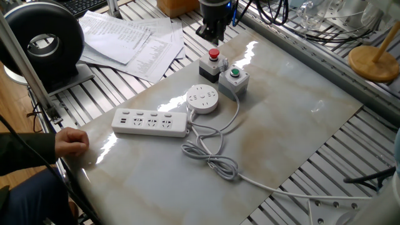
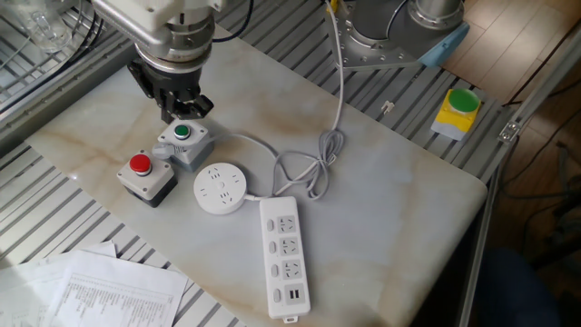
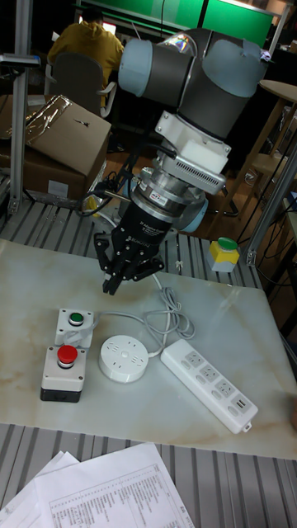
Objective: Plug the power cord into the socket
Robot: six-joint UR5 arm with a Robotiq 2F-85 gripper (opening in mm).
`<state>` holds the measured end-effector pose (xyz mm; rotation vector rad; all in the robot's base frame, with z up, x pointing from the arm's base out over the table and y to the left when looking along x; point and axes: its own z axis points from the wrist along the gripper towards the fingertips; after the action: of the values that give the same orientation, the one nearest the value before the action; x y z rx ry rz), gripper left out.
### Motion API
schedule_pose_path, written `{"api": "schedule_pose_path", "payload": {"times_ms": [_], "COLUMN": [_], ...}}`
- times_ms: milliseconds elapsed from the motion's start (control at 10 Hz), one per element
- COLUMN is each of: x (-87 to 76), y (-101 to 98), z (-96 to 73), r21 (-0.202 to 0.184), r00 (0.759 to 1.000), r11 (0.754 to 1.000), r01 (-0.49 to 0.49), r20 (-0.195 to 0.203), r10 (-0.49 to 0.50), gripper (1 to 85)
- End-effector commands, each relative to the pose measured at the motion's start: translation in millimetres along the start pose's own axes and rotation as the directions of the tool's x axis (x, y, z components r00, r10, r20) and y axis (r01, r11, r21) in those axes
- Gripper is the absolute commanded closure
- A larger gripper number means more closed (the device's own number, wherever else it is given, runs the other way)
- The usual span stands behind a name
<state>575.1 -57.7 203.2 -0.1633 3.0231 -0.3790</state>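
Note:
The socket [image 1: 202,99] [image 2: 222,189] [image 3: 122,357] is a round white puck lying flat on the marble top. The power cord [image 1: 209,153] [image 2: 309,168] [image 3: 165,318] lies in loose white loops just beyond it, and I cannot make out its plug. My gripper [image 1: 212,32] [image 2: 177,104] [image 3: 115,280] hangs closed and empty above the far side of the two button boxes, well clear of both cord and socket.
A red button box [image 1: 211,65] [image 2: 145,174] and a green button box [image 1: 236,78] [image 2: 184,141] stand beside the socket. A long white power strip [image 1: 150,122] [image 2: 284,257] lies nearby. A person's hand [image 1: 72,142] rests at the table edge. Papers [image 1: 131,40] lie off the slab.

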Motion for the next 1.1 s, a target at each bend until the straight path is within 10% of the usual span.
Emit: {"api": "schedule_pose_path", "payload": {"times_ms": [0,300,1000], "x": [-8.2,-14.4,-7.0], "y": [3.7,11.6,2.8], "z": [-15.9,-8.7,-7.2], "r21": [-0.057,-0.121,-0.096], "r00": [0.997,0.996,0.999], "r11": [0.995,0.99,0.995], "r01": [-0.078,-0.076,-0.005], "r20": [-0.003,0.043,0.035], "r10": [0.078,0.082,0.008], "gripper": [84.7,84.7,84.7]}}
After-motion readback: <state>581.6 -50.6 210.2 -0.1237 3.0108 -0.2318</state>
